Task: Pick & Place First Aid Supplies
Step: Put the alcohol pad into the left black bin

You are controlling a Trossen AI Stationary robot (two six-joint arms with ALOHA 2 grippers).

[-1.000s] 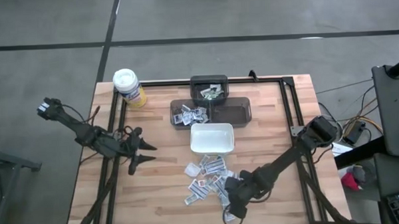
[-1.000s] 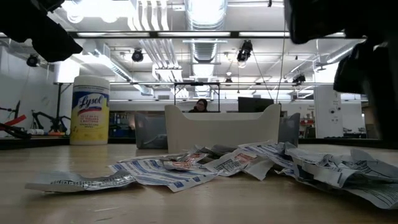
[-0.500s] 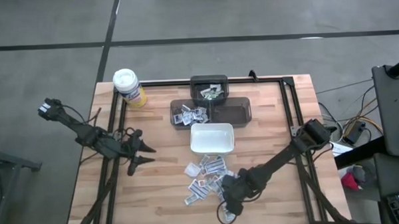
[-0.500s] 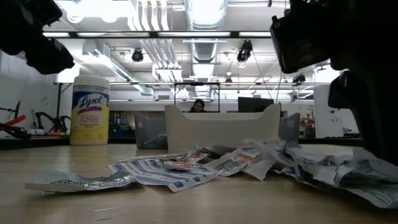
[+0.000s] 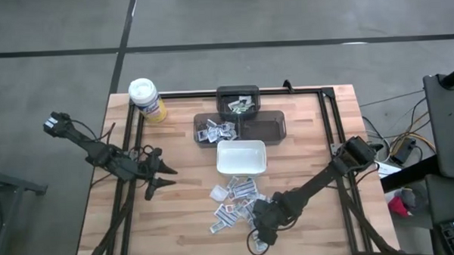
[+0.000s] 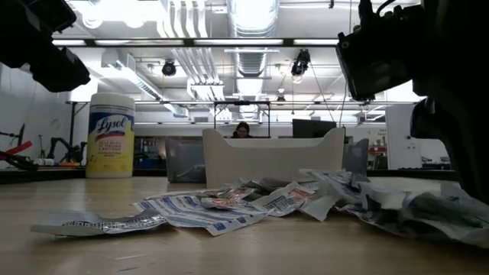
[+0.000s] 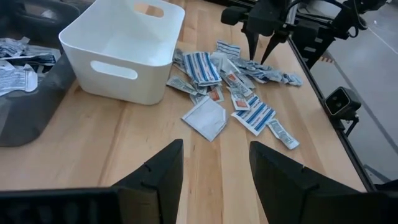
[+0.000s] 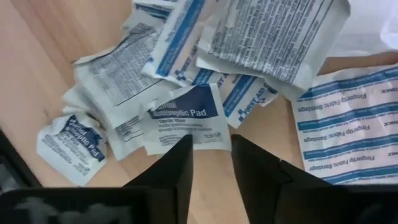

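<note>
Right wrist view: right claw (image 8: 211,163) has dropped onto the heaped first aid packets (image 5: 233,199), fingers narrowing but still apart astride an antiseptic pad packet (image 8: 186,121); grasp starting. Left claw (image 5: 162,179) idles open.

A wooden table (image 5: 184,212) is seen at the frame's centre. A yellow Lysol canister (image 5: 146,99) is placed at its upper left, three dark bins (image 5: 261,128) at upper centre, and a white dish (image 5: 241,157) just below them. First aid packets (image 5: 233,201) are scattered at lower centre.
</note>
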